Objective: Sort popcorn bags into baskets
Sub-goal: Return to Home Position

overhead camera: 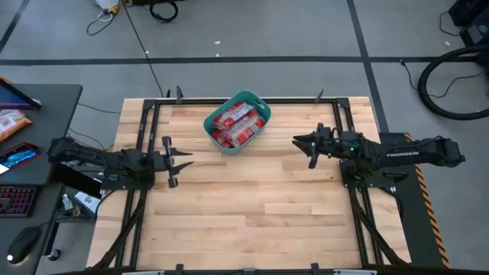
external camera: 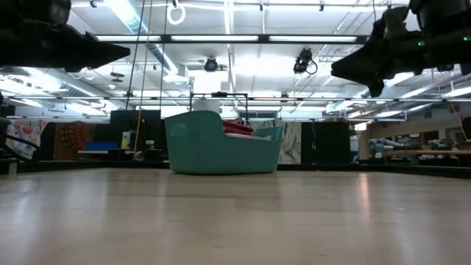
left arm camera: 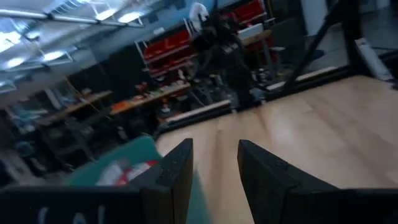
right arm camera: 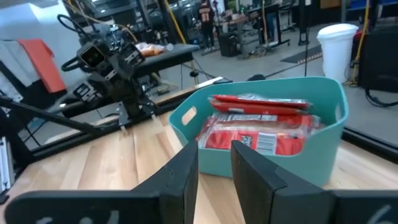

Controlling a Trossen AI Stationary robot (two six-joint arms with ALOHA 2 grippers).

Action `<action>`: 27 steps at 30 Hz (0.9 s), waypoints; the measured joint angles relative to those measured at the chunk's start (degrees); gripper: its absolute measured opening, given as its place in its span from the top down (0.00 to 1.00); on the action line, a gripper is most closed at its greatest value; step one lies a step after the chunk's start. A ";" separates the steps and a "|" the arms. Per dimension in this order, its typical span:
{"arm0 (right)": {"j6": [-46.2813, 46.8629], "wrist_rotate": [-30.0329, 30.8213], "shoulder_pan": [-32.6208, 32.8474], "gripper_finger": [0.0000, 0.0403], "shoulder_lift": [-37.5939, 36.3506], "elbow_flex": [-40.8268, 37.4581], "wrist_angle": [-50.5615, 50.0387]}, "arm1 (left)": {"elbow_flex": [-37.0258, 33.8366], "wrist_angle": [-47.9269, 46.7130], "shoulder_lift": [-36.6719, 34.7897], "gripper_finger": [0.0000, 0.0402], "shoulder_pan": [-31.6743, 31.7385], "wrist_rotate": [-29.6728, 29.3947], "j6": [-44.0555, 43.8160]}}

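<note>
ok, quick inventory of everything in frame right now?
popcorn bags: several, stacked so the exact count is unclear; red with white labels; all inside the tub
tub: one; teal; far middle of the table
table: one; light wood
side desk: one; dark grey; beyond the table's left edge
snack packet: one; orange and white; on the side desk
left gripper: one; dark; open and empty, raised over the table's left side, apart from the tub
right gripper: one; dark; open and empty, raised over the table's right side, apart from the tub
</note>
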 joint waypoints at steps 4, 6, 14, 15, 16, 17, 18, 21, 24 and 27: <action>0.02 0.64 0.00 0.75 -3.36 -2.52 -0.29 | 0.00 2.98 0.11 0.67 1.00 -0.28 3.36; 0.03 1.46 0.00 0.75 -4.63 -3.16 -0.31 | 0.00 4.96 0.11 0.67 1.17 -0.24 3.81; -1.71 1.09 0.00 0.75 -8.20 -6.77 -0.65 | -0.02 10.84 0.11 0.67 1.17 -0.27 3.94; -1.69 1.41 -0.11 0.75 -8.55 -7.30 -0.66 | -0.02 10.86 0.11 0.67 1.17 -0.27 3.94; -1.67 1.51 -0.28 0.75 -8.93 -7.77 -0.62 | -0.02 10.86 0.11 0.67 1.17 -0.27 3.94; -1.65 1.62 -0.44 0.75 -9.26 -8.18 -0.54 | -0.02 10.86 0.11 0.67 1.17 -0.26 3.90; -1.46 1.65 -0.62 0.75 -9.64 -8.59 -0.53 | -0.02 10.81 0.11 0.67 1.17 -0.26 3.77; -0.83 1.62 -1.35 0.75 -10.94 -9.45 -0.58 | -0.02 10.78 0.11 0.67 1.17 -0.26 3.26; 0.00 0.42 -2.03 0.75 -12.23 -9.56 -0.62 | -0.02 10.80 0.11 0.67 1.17 -0.24 3.26; 0.03 -1.95 -2.50 0.75 -14.17 -9.56 -0.99 | -0.02 10.78 0.11 0.67 1.17 -0.25 2.14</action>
